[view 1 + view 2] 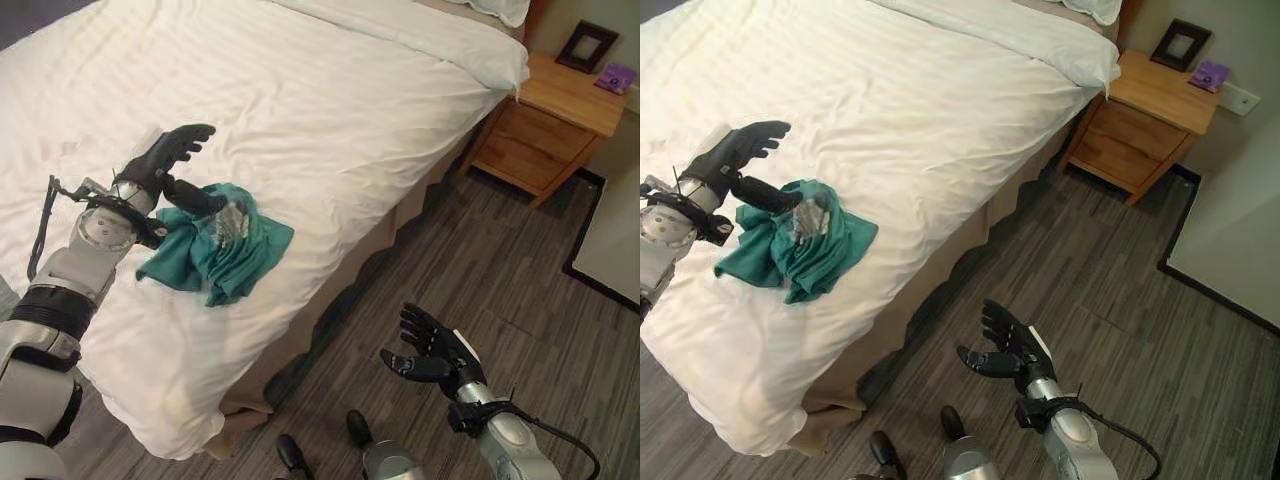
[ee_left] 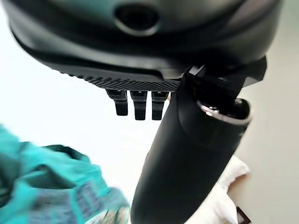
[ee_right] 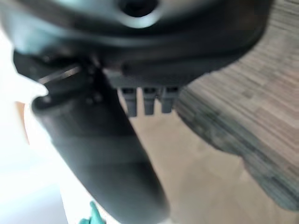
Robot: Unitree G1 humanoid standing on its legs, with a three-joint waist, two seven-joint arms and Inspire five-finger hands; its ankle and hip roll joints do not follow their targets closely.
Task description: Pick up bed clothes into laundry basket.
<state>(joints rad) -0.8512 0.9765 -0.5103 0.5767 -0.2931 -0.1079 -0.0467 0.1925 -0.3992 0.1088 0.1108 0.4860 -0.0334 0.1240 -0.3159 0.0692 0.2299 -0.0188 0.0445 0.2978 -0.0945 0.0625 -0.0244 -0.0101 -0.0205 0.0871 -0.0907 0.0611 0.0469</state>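
Note:
A crumpled teal garment (image 1: pixel 218 248) lies on the white bed (image 1: pixel 330 110) near its side edge, also seen as teal cloth (image 2: pixel 51 186) in the left wrist view. My left hand (image 1: pixel 165 158) hovers at the garment's upper left, open, fingers straight and pointing across the bed, thumb (image 2: pixel 187 158) stretched out over the cloth's top edge. My right hand (image 1: pixel 430 352) hangs open over the wood floor beside the bed, holding nothing. A corner of the teal cloth (image 3: pixel 93 215) shows past its thumb.
A wooden nightstand (image 1: pixel 545 120) stands at the bed's far corner with a dark picture frame (image 1: pixel 586 45) and a small purple object (image 1: pixel 615 76) on it. Grey plank floor (image 1: pixel 500 270) runs along the bed's side. A white panel (image 1: pixel 615 235) stands at the right.

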